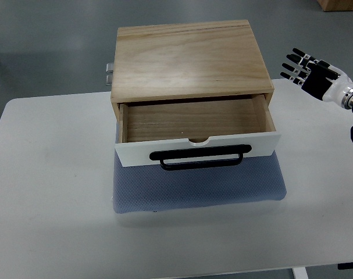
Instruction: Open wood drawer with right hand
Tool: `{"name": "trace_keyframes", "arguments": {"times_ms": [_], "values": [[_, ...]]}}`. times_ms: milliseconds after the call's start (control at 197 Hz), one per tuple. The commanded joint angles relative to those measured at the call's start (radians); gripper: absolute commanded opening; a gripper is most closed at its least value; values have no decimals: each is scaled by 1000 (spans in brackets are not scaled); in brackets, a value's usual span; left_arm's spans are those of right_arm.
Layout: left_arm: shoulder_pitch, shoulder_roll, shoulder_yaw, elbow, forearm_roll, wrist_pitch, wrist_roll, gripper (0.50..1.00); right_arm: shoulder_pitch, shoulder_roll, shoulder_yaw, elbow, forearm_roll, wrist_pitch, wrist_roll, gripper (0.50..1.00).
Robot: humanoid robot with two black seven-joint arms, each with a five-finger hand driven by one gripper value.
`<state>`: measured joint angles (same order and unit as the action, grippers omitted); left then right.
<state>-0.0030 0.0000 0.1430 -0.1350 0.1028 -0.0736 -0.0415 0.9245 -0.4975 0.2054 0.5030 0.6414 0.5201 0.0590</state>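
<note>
A wooden drawer box (191, 58) stands on a blue-grey pad (199, 189) on the white table (48, 174). Its drawer (193, 122) is pulled out toward me and is empty inside. The drawer has a white front panel (199, 150) with a black bar handle (200, 159). My right hand (304, 68) hangs in the air to the right of the box, low over the table, apart from it. Its fingers are spread and hold nothing. The left arm does not show.
A metal latch (109, 72) sticks out at the box's left rear side. The table's far edge runs behind the box, with grey floor beyond. A wooden object (342, 4) shows at the top right corner.
</note>
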Motion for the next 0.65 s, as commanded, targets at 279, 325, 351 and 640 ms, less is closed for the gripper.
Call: {"name": "trace_keyframes", "arguments": {"times_ms": [279, 325, 351, 640], "values": [[0, 0, 0, 0, 0, 0, 0, 1000, -22, 13, 15, 2, 12, 9, 12, 954], [0, 0, 0, 0, 0, 0, 0, 1000, -26, 14, 15, 2, 12, 17, 12, 954], [0, 0, 0, 0, 0, 0, 0, 1000, -27, 14, 15, 2, 12, 18, 12, 954], [0, 0, 0, 0, 0, 0, 0, 1000, -39, 17, 8, 2, 6, 17, 12, 954]]}}
